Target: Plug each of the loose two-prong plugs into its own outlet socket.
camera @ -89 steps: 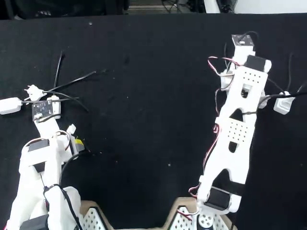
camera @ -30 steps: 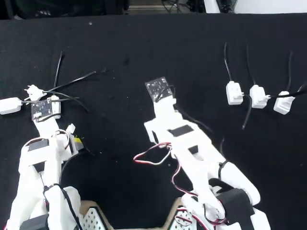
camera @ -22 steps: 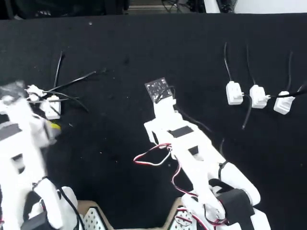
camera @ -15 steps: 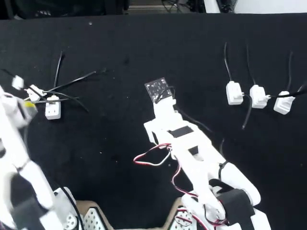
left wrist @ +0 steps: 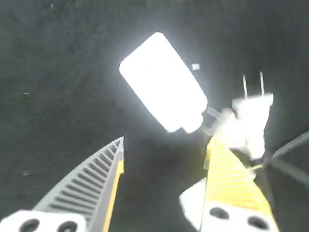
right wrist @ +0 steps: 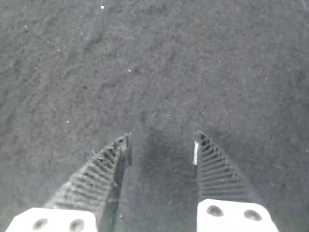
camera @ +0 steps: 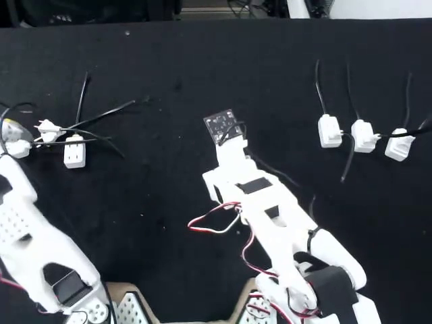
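Left gripper (left wrist: pixel 166 142): at the far left edge of the black tabletop (camera: pixel 175 81). The jaws are spread wide with nothing between them.
Socket (left wrist: pixel 161 82): white and oblong, lying flat on the tabletop just past the tips of the left jaws, roughly in line with the gap.
Two-prong plug (left wrist: pixel 252 108): white, just beside the socket's narrow end, with its prongs pointing away from the gripper. One jaw tip sits close by its body; whether they touch cannot be told.
Second white piece (camera: pixel 74 152): near the plug, on the side toward the tabletop's middle. Thin black cords (camera: pixel 101 116) fan out beyond it.
Right gripper (right wrist: pixel 161 137): jaws open and empty over bare tabletop near the middle.
Right arm (camera: pixel 270 216): stretches from the near edge toward the centre, well apart from every connector.
Right-hand row: an inner connector (camera: pixel 329 131), a middle connector (camera: pixel 364 137) and an outer connector (camera: pixel 398 148), all white and each with a black cord. Whether any two are joined cannot be told.
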You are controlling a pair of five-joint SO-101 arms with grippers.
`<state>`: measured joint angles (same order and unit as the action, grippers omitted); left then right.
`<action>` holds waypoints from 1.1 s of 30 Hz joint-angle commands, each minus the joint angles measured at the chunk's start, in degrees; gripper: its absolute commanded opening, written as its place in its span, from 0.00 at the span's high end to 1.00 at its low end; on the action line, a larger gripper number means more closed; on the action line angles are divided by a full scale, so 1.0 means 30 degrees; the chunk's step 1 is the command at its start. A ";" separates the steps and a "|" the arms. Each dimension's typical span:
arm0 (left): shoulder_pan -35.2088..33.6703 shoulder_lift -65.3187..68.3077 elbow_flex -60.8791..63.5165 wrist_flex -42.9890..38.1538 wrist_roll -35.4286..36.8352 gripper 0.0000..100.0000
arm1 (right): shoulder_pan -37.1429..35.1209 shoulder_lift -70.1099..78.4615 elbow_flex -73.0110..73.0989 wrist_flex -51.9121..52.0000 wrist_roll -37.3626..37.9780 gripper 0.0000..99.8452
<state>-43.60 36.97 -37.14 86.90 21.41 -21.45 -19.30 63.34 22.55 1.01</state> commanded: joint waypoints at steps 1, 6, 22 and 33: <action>-0.0190 0.4103 -0.8747 0.2139 0.3106 0.73 | 0.0088 -0.0894 -0.0103 -0.0440 0.0147 0.81; -0.0132 0.8645 -1.5106 0.3341 0.3429 0.73 | 0.0088 -0.0894 -0.0103 -0.0440 0.0147 0.81; -0.1158 1.2073 -1.9355 0.4689 0.3341 0.97 | 0.0088 -0.0894 -0.0103 -0.0498 0.0176 0.81; -0.1802 0.6799 -1.8799 0.4747 -0.1846 0.97 | 0.0088 -0.0864 -0.0044 -0.0967 0.0176 0.81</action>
<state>-47.91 68.35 -92.00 100.62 23.78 -21.45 -19.30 63.34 21.05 1.01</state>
